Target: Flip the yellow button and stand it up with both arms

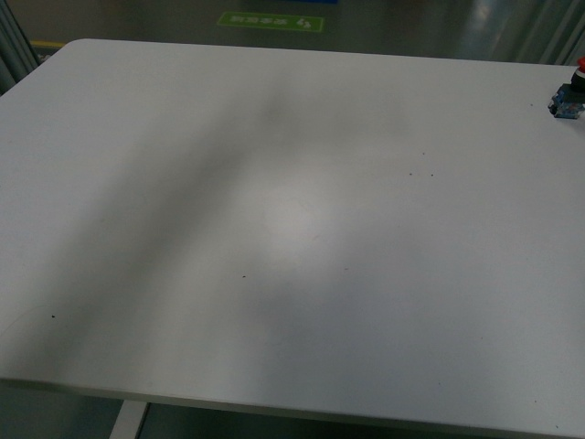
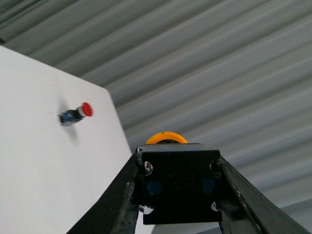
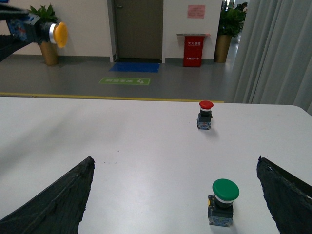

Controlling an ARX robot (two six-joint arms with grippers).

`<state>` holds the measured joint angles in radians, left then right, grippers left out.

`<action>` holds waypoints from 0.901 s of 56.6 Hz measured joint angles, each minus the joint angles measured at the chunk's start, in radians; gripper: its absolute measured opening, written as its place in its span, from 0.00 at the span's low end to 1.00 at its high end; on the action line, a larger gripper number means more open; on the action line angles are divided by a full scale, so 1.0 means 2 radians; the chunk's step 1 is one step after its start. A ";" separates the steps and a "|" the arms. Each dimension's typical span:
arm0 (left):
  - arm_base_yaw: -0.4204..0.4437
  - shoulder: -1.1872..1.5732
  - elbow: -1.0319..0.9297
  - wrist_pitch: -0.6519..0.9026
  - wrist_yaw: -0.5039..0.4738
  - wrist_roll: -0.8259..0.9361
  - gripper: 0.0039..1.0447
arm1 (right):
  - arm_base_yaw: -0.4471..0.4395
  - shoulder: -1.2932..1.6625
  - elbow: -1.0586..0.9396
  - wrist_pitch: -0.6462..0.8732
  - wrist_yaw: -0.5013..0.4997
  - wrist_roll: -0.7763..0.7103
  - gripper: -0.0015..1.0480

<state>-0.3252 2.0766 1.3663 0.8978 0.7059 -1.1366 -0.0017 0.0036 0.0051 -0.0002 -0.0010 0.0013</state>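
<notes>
Slip at handover could drop the yellow button (image 2: 178, 187), pinched aloft by left gripper (image 2: 178, 163); right gripper (image 3: 174, 163) gapes empty.

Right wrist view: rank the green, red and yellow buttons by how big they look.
1. green button: clearly the largest, though it is also nearest the camera.
2. yellow button: it looks clearly bigger than the red one. The yellow one's body is partly hidden.
3. red button.
</notes>
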 joint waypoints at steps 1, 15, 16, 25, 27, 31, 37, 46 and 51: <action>-0.004 0.003 0.004 0.011 -0.001 -0.011 0.34 | 0.000 0.000 0.000 0.000 0.000 0.000 0.93; -0.046 0.045 0.063 0.104 -0.002 -0.082 0.34 | 0.000 0.000 0.000 0.000 0.000 0.000 0.93; -0.049 0.052 0.070 0.111 -0.002 -0.089 0.34 | 0.000 0.000 0.000 0.000 0.000 0.000 0.93; -0.073 0.091 0.121 0.107 -0.004 -0.110 0.34 | 0.000 0.000 0.000 0.000 0.000 0.000 0.93; -0.078 0.096 0.130 0.099 -0.004 -0.110 0.34 | 0.000 0.000 0.000 0.000 0.000 0.000 0.93; -0.084 0.097 0.131 0.097 -0.002 -0.110 0.34 | 0.000 0.000 0.000 0.000 0.000 0.000 0.93; -0.090 0.091 0.122 0.084 0.002 -0.099 0.34 | 0.000 0.000 0.000 0.000 0.000 0.000 0.93; -0.093 0.087 0.113 0.083 0.005 -0.087 0.34 | 0.000 0.000 0.000 0.000 0.000 0.000 0.93; -0.093 0.087 0.113 0.083 0.004 -0.086 0.34 | 0.000 0.000 0.000 0.000 0.000 0.000 0.93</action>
<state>-0.5106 2.2509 1.5932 1.0645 0.7143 -1.3090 -0.0017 0.0036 0.0051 -0.0002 -0.0013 0.0013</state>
